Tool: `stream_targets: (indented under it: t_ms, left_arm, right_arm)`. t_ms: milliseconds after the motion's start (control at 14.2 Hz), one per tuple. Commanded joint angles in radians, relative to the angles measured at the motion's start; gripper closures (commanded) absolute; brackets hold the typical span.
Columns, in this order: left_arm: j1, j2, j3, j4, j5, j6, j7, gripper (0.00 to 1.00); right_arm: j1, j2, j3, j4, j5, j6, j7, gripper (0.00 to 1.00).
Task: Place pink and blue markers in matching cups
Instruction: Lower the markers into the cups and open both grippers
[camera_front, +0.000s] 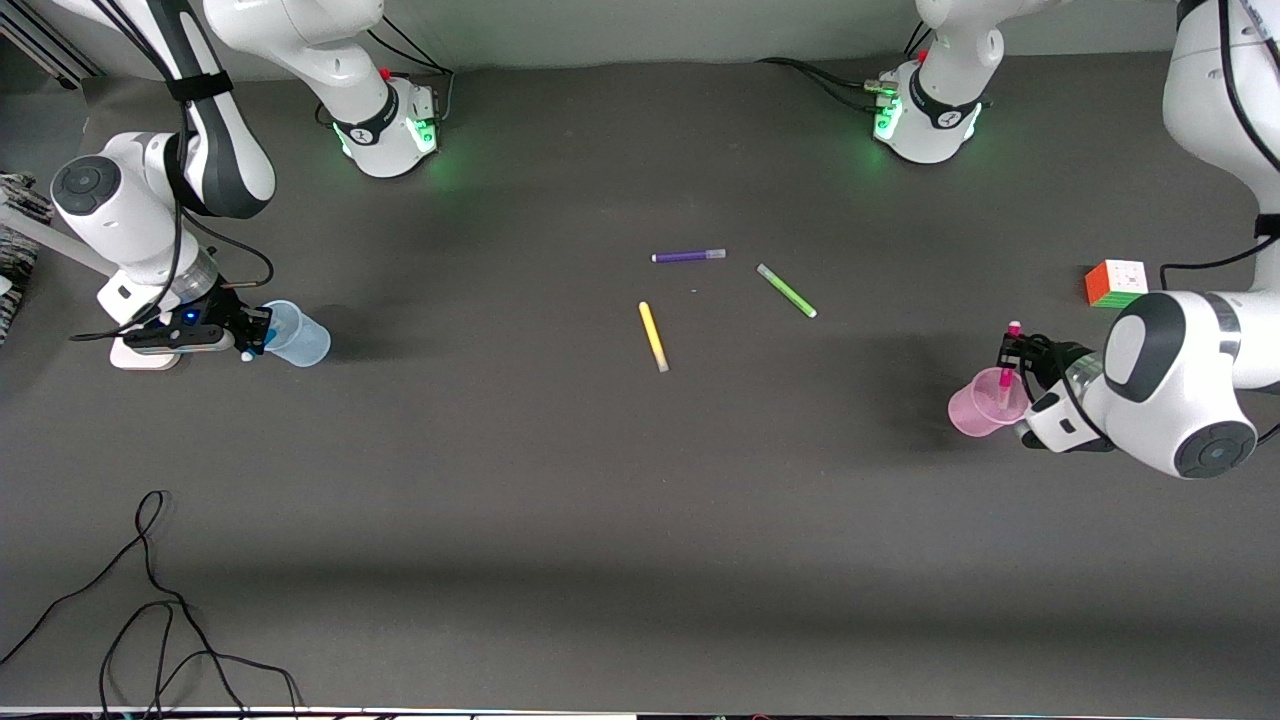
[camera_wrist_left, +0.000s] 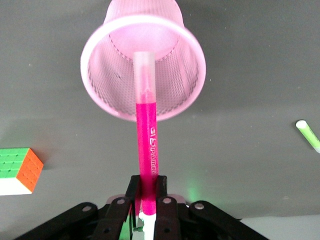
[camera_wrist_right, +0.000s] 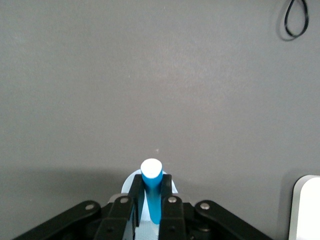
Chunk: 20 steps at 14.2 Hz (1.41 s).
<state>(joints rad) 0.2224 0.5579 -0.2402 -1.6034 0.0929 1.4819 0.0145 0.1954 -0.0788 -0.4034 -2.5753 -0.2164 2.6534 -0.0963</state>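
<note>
- Left pincer, we record, is clamped on the pink marker, whose cap sits inside the pink cup.
- Right pincer grips the blue marker over the blue cup.

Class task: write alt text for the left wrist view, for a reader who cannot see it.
The left gripper is shut on a pink marker whose pale cap reaches into the mouth of a pink cup on the dark table. A colour cube and a green marker show at the edges.
</note>
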Motion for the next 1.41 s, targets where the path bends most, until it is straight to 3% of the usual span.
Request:
stream_targets:
  t_ms: [0,70,141,211,281,422,633,773,1055,1336]
  left_arm:
    - [-0.014,0.043,0.002,0.062,0.022,-0.023,-0.004,1.0]
    - [-0.014,0.051,0.002,0.068,0.024,-0.022,-0.004,0.94]
    - [-0.018,0.051,0.002,0.072,0.025,-0.023,-0.002,0.73]
    - [-0.02,0.051,0.002,0.074,0.025,-0.028,-0.001,0.31]
    - [-0.02,0.043,0.002,0.074,0.025,-0.031,-0.001,0.0]
    - [-0.018,0.018,0.002,0.094,0.024,-0.043,-0.002,0.0]
    - [-0.012,-0.099,-0.001,0.092,0.019,-0.052,0.015,0.0]
    - [-0.008,-0.168,-0.002,0.085,0.011,-0.054,0.021,0.0]
    - [-0.009,-0.308,-0.004,0.056,0.005,-0.037,0.065,0.0]
    - [-0.011,-0.429,-0.002,-0.019,0.002,0.004,0.091,0.0]
  right_arm:
    - [0.01,0.001,-0.014,-0.014,-0.014,0.016,0.01,0.46]
    - [0.012,0.002,-0.014,-0.012,-0.014,0.014,0.029,0.0]
    - [0.01,0.002,-0.014,-0.011,-0.009,-0.006,0.032,0.0]
    - [0.012,0.002,-0.015,-0.003,-0.005,-0.041,0.032,0.0]
    - [0.013,-0.002,-0.012,0.001,0.011,-0.061,0.035,0.0]
    - [0.024,-0.001,-0.008,0.02,0.058,-0.082,0.037,0.0]
    - [0.035,0.004,0.006,0.108,0.095,-0.165,0.035,0.0]
    - [0.035,0.013,0.053,0.214,0.147,-0.266,0.035,0.0]
    - [0.036,0.051,0.121,0.475,0.16,-0.534,0.037,0.0]
    - [0.035,-0.018,0.141,0.587,0.161,-0.659,0.035,0.0]
